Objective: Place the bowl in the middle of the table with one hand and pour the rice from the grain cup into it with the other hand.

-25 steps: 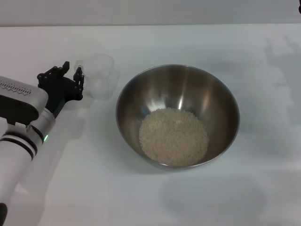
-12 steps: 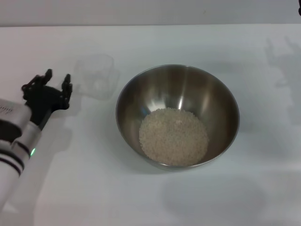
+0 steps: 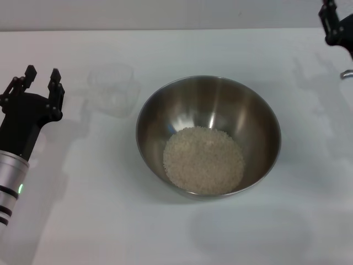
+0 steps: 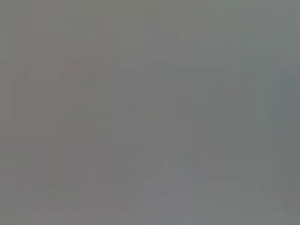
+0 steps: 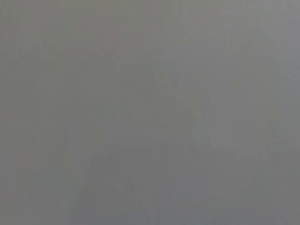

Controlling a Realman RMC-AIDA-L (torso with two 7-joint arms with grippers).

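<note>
A steel bowl [image 3: 208, 136] holding a heap of rice [image 3: 203, 160] sits mid-frame on the white table [image 3: 110, 221], the empty grain cup [image 3: 112, 88] upright just to its upper left, the left gripper [image 3: 41, 81] spread empty at the left edge, and the right gripper [image 3: 335, 22], state unclear, in the top right corner.

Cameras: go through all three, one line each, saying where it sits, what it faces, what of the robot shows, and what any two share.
Head view: from the robot's head, looking forward and down at the table; the bowl with rice sits mid-table, the cup to its left; left gripper near the left edge, jaws apart and empty; right gripper at the top right corner.
Left wrist view: on the left wrist; only flat grey, nothing can be made out.
Right wrist view: on the right wrist; likewise flat grey.
Shared: the two wrist views share only that blankness.
</note>
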